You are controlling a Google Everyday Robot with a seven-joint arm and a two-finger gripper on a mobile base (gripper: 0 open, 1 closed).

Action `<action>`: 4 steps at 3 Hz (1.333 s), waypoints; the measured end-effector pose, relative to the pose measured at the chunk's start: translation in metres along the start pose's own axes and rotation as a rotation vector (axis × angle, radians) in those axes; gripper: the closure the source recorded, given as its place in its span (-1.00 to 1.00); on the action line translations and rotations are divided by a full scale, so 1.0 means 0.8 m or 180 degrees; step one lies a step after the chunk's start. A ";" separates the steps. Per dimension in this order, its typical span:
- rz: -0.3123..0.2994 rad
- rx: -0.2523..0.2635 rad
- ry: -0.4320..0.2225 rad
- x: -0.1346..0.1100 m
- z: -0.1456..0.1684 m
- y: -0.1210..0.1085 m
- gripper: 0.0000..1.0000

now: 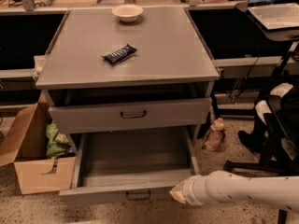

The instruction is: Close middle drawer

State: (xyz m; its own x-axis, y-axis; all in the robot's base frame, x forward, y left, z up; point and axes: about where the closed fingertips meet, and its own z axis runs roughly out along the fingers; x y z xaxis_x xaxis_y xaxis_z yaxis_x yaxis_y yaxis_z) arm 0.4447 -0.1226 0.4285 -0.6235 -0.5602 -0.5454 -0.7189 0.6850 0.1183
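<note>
The middle drawer (133,160) is pulled far out of the grey cabinet. It is wide and shallow, with an empty tray-like inside, a low front panel (112,194) and a small dark bar handle (138,196). My white arm (243,192) reaches in from the lower right. My gripper (177,194) is at the right end of the drawer's front panel, right of the handle. I cannot tell if it touches the panel.
Above it, a drawer with a taller front (131,115) stands slightly out. On the cabinet top (163,50) lie a dark snack bar (119,54) and a bowl (127,12). A cardboard box (32,157) stands at the left, a bottle (213,134) and a chair (275,125) at the right.
</note>
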 end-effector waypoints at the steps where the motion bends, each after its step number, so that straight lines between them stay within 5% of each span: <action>1: 0.0035 0.0027 -0.0060 -0.002 0.002 -0.005 1.00; 4: 0.0110 0.0031 -0.0264 -0.017 0.018 -0.021 1.00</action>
State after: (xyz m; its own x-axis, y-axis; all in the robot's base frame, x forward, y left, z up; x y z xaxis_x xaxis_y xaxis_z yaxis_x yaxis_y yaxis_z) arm 0.4700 -0.1200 0.4221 -0.6200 -0.4958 -0.6080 -0.6941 0.7079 0.1305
